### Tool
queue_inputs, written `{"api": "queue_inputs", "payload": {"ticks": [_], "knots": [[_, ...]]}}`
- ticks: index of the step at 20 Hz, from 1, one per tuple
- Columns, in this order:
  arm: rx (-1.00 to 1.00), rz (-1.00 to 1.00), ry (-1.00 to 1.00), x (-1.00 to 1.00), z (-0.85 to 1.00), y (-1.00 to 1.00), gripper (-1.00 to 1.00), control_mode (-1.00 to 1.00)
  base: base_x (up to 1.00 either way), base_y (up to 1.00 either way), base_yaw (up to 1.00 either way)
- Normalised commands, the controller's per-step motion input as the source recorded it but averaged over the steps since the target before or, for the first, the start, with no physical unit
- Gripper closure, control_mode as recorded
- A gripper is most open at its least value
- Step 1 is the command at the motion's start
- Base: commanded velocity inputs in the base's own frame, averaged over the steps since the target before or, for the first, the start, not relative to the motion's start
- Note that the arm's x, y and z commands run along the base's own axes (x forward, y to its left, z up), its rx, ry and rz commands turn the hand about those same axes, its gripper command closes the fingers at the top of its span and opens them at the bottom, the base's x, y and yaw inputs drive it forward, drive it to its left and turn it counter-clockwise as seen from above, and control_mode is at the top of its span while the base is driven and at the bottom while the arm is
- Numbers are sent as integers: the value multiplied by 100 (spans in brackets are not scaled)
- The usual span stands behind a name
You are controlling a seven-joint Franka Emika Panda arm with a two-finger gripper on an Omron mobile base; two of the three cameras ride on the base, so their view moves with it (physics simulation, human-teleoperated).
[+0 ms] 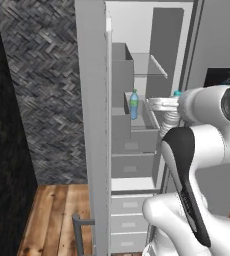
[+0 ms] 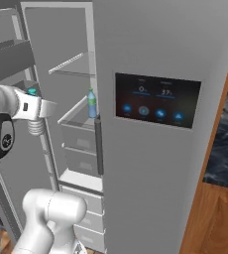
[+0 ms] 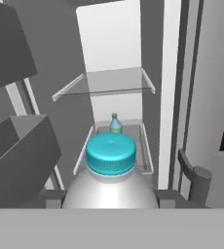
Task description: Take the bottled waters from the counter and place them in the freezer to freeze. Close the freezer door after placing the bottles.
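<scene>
The freezer (image 1: 137,30) stands open, with its white interior and grey shelves showing. A blue-tinted bottled water (image 1: 134,104) (image 2: 91,103) (image 3: 115,124) stands upright on the tray-like middle shelf (image 3: 145,151). My gripper (image 3: 110,197) is shut on the whitish bottled water (image 3: 110,187), held upright just in front of the opening. Its teal-blue cap (image 1: 177,93) (image 2: 32,91) pokes up above my hand. The freezer door (image 1: 92,125) is swung wide open on the left, with its inner bins (image 3: 21,155) beside the held bottle.
The neighbouring grey door with a dark touchscreen (image 2: 155,99) is closed on the right; its bar handle (image 2: 99,144) runs along the opening's edge. Drawers (image 1: 129,220) fill the freezer's lower part. A patch of the dark marbled counter (image 2: 225,144) shows far right.
</scene>
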Motion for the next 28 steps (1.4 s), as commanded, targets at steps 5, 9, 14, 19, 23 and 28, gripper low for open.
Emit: {"api": "queue_inputs", "payload": {"ticks": [5,9,14,19,23,28], "knots": [[7,8,0,46,8,-3,100,-100,0,0,0],[0,5,0,43,7,0,100,-100,0,0,0],[-1,4,0,38,9,1,100,-100,0,0,0],[-5,0,0,35,11,7,100,-100,0,0,0],[-4,0,0,36,20,1,100,-100,0,0,0],[-1,0,0,39,20,0,100,-100,0,0,0]]}}
